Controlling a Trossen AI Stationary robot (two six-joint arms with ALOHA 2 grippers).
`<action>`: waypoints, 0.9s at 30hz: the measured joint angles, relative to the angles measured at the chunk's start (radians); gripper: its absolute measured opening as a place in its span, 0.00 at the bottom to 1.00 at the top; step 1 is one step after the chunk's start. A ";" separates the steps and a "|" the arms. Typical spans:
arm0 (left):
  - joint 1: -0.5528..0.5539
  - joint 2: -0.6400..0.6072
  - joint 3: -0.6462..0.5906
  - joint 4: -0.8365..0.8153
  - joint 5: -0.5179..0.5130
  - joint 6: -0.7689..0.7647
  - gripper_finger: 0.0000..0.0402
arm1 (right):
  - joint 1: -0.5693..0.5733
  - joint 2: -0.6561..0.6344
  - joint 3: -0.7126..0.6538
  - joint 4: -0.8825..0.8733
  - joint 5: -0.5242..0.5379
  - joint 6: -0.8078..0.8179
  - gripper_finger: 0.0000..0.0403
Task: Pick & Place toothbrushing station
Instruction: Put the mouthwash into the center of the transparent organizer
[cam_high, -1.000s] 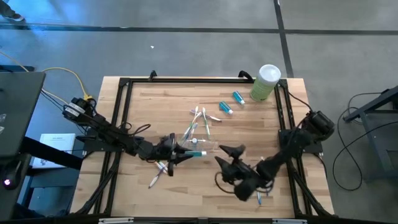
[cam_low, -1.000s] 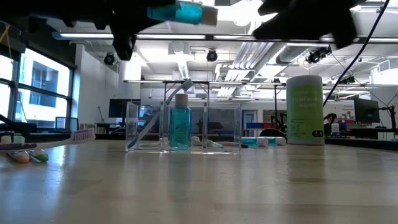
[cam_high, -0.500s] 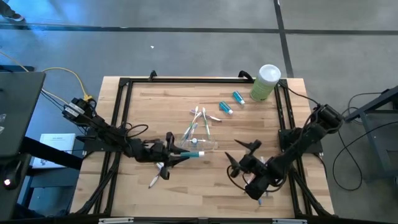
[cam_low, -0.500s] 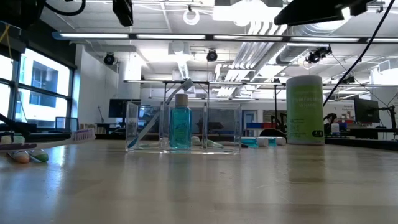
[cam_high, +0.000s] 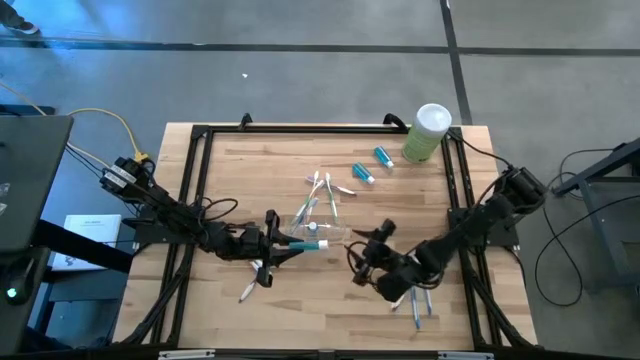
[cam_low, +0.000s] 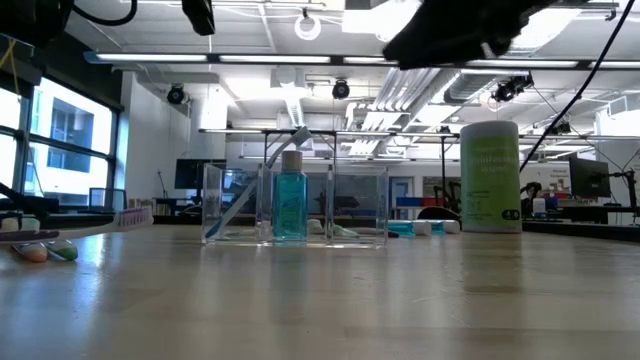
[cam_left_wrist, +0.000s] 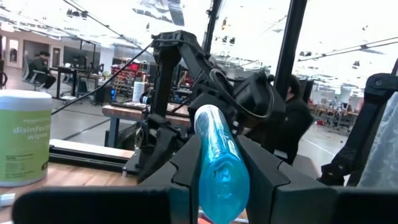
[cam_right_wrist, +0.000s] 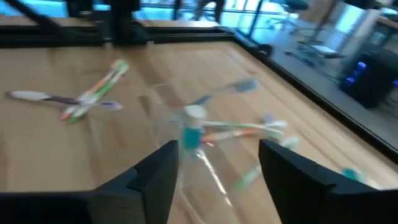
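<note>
The clear cup (cam_high: 332, 228) stands mid-table; in the low view (cam_low: 350, 205) it holds an upright blue white-capped tube (cam_low: 290, 205) and a leaning toothbrush (cam_low: 238, 208). My left gripper (cam_high: 285, 245) is just left of the cup, shut on another blue tube (cam_high: 308, 243). My right gripper (cam_high: 365, 255) is open and empty, right of the cup and pointing at it (cam_right_wrist: 205, 149). Loose toothbrushes (cam_high: 320, 188) and two blue tubes (cam_high: 362, 173) lie beyond the cup. My left gripper pinches the blue tube's flat rear end (cam_left_wrist: 222, 180) between its two fingers. The fingers come level from the table's left and lie along the tube. The capped end (cam_high: 322, 245) sticks out toward the cup. The tube is level and lifted clear of the table.
A pale-green canister (cam_high: 428, 132) with a white lid stands at the far right corner. More toothbrushes lie near the front left (cam_high: 255, 280) and front right (cam_high: 420, 305). A black frame (cam_high: 320, 128) runs round the table edge. People sit in the room beyond.
My left gripper has risen with the blue tube, out of the top of the low view, and eased slightly left. My right gripper has swung toward the table's right edge and then back toward the clear cup, staying open.
</note>
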 joint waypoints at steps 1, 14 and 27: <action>0.000 0.000 0.000 0.000 0.001 0.000 0.19 | -0.009 0.005 -0.003 0.052 -0.028 -0.038 0.49; -0.005 0.000 0.000 0.000 0.002 0.015 0.20 | -0.100 0.018 -0.323 1.182 -0.466 -0.455 0.40; 0.000 0.000 0.000 0.000 0.002 0.036 0.20 | -0.173 0.018 -0.330 1.217 -0.726 -0.484 0.45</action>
